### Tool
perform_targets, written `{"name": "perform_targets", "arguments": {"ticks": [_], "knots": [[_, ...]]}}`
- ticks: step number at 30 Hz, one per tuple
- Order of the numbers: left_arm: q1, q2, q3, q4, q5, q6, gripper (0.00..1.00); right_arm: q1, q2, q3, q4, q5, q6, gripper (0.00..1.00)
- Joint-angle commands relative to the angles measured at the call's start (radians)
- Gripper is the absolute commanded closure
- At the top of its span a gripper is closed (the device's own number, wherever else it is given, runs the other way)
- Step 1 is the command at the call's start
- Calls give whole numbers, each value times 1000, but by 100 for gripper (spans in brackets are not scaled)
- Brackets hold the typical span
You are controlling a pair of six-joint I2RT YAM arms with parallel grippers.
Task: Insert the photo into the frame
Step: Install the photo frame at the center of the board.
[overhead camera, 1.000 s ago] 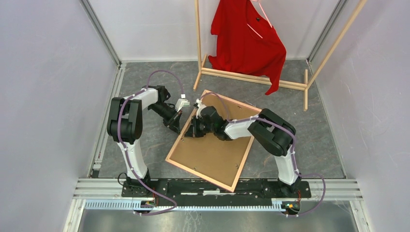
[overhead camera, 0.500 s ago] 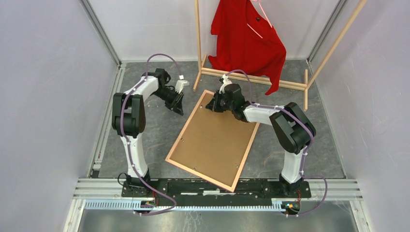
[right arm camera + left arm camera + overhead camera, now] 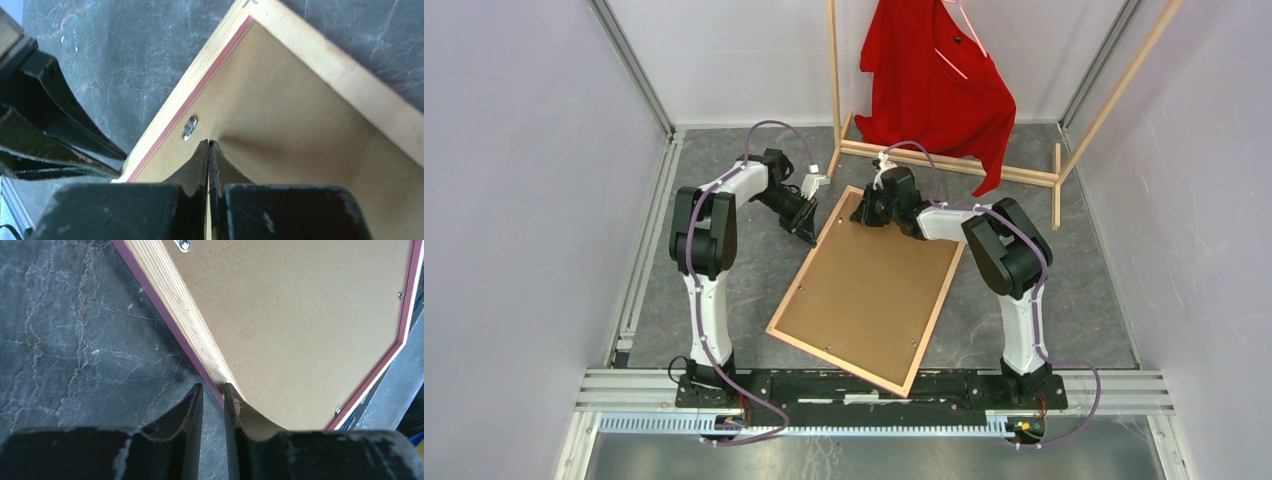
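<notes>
The frame (image 3: 805,268) lies face down on the grey floor, its light wood back (image 3: 175,300) and pink edge showing. A brown backing board (image 3: 869,295) fills it. The photo is hidden. My left gripper (image 3: 809,228) is low at the frame's left edge near the far corner; in its wrist view the left gripper (image 3: 213,386) has its fingers a narrow gap apart with floor showing between them, tips at the pink edge. My right gripper (image 3: 865,217) is shut, and in its own view the right gripper (image 3: 208,142) rests its tips on the board beside a metal clip (image 3: 189,127).
A tall wooden clothes rack (image 3: 944,160) with a red shirt (image 3: 934,80) stands just behind the frame's far corner. Pale walls close in the left, right and back. A metal rail (image 3: 874,385) with both arm bases runs along the near edge.
The right gripper has moved from the board's left side up to its far corner. The left gripper swung away toward the back, then came back to the frame's left edge.
</notes>
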Motion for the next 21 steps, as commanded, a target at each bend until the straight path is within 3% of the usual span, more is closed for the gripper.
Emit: {"name": "perform_targets", "arguments": {"ticks": [1, 8, 21], "knots": [[-3, 24, 24, 12, -5, -17, 73, -9, 42, 69, -1, -16, -23, 100], [-4, 22, 1, 30, -25, -20, 83, -9, 72, 64, 24, -57, 2, 100], [-3, 14, -12, 29, -32, -15, 85, 6, 105, 91, 19, -76, 26, 100]]}}
